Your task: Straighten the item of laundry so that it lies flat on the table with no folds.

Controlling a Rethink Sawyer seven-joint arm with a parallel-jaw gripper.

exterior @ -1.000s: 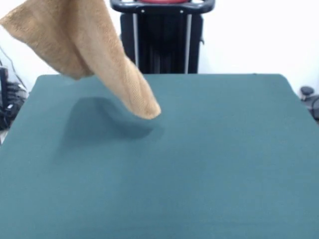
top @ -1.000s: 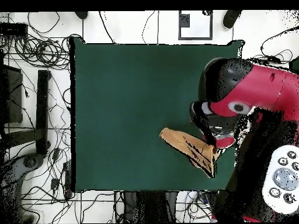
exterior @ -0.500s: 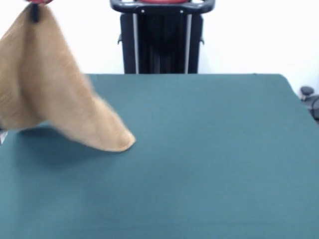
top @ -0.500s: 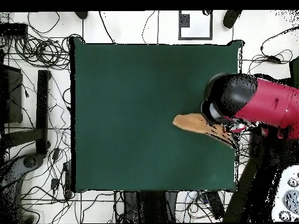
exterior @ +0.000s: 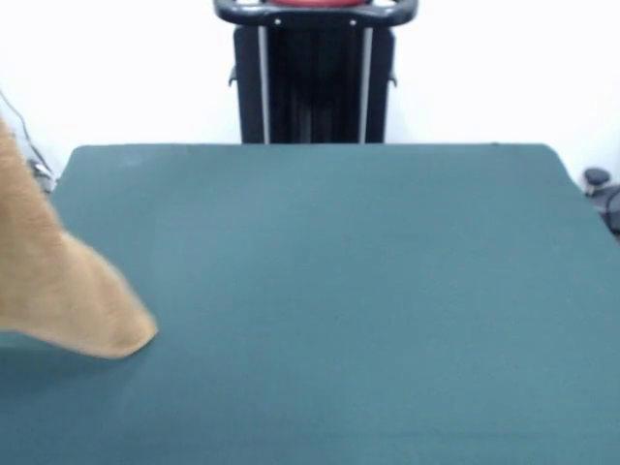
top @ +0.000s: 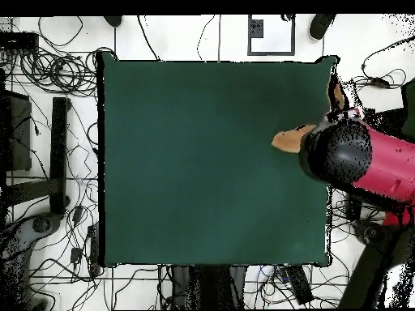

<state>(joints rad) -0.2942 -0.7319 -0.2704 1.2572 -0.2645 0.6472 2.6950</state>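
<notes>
Orange-tan terry cloth showed at the left edge of the front view: the towel [exterior: 58, 300] hung bunched, its rounded lower tip over the table [exterior: 368, 310] near that edge, with a dark shadow on the felt just beneath it. Its upper part ran out of the picture, so what held it could not be seen there. From overhead, only a small tan tip of the towel [top: 287, 141] poked out over the table's right edge, roughly midway along it, and another scrap of tan showed past the upper right corner. The red and black arm [top: 357, 162] covered the rest of it. The gripper was hidden under the arm, so whether it was open or closed could not be told.
</notes>
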